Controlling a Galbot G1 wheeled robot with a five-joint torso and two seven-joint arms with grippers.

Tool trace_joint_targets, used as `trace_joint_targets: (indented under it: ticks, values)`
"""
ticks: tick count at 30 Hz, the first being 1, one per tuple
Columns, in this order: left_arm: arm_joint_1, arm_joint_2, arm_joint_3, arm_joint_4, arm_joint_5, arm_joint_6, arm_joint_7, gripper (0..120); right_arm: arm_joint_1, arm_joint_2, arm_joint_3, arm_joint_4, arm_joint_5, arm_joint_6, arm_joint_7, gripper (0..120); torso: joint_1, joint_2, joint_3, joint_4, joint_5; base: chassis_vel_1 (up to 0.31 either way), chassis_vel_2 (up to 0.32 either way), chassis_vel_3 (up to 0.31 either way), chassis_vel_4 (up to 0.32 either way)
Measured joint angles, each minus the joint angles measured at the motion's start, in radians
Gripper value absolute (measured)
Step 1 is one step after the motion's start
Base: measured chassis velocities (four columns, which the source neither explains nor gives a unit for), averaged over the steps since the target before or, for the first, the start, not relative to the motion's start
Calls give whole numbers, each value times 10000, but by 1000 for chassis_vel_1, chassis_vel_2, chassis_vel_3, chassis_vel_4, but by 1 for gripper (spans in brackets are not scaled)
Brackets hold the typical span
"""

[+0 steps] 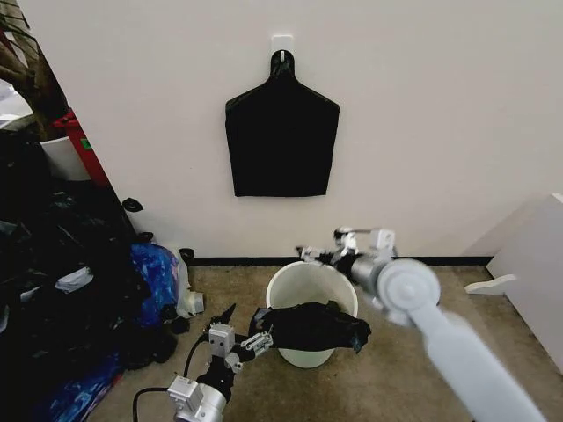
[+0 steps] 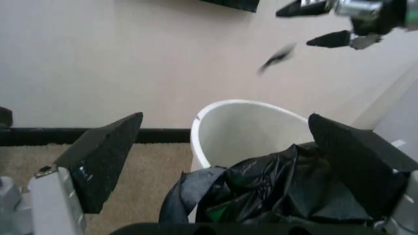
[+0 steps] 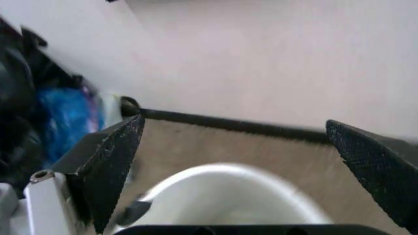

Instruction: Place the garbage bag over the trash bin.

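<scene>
One round white plastic trash bin point(image 1: 310, 303) with a rolled rim stands on the tan carpet point(image 1: 396, 378) near the foot of the pale wall point(image 1: 422, 114). One thin, glossy, wrinkled black garbage bag point(image 1: 312, 325) lies bunched over the bin's near rim, part of it spilling down the outer face, while the far half of the opening stays bare.

Two claws are at work. The left gripper point(image 1: 236, 327) sits just beside the bin's near-left side, with the crumpled bag next to its fingertips; in the left wrist view its two dark fingers point(image 2: 104, 159) stand spread wide, with the bag point(image 2: 274, 188) lying between them and against the one on the far side, not clenched. The right gripper point(image 1: 318, 252) hovers above the bin's far rim, close to the wall; in the right wrist view its two black textured fingers point(image 3: 107, 166) are released, wide apart, with the white rim point(image 3: 222, 193) below and between them and nothing grasped.

Above that claw, one flat smooth black bundle point(image 1: 281, 141) with a narrow neck hangs from one small white hook point(image 1: 281, 42). Off beyond the left claw, one blue plastic bag point(image 1: 157, 268) lies among a heap of dark bags point(image 1: 62, 299).
</scene>
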Motion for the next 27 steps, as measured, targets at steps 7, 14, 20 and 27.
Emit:
trace_joint_targets:
  ticks: [7, 14, 20, 27]
  values:
    - [82, 31, -187, -344, -13, 30, -97, 100, 1303, -1173, -1319, -1528, -1547, -4, -3391, 100, 0, 0, 1, 3, 1, 0, 0, 0, 0]
    - [98, 139, -496, -950, -127, 260, -71, 100, 3292, -2438, -3850, -2455, -1536, -15, -5181, 100, 0, 0, 1, -2, -2, 0, 0, 0, 0]
    - [210, 68, -868, -1421, -111, 278, 83, 100, 5377, -2302, -5847, -3498, -1115, -26, -5499, 100, 0, 0, 1, 4, -4, 0, 0, 0, 0]
    - [127, -26, -1297, -1721, -60, 130, 238, 100, 6726, -1990, -7937, -4182, -405, -43, -5422, 100, 0, -1, 2, 3, -1, 0, 0, 0, 0]
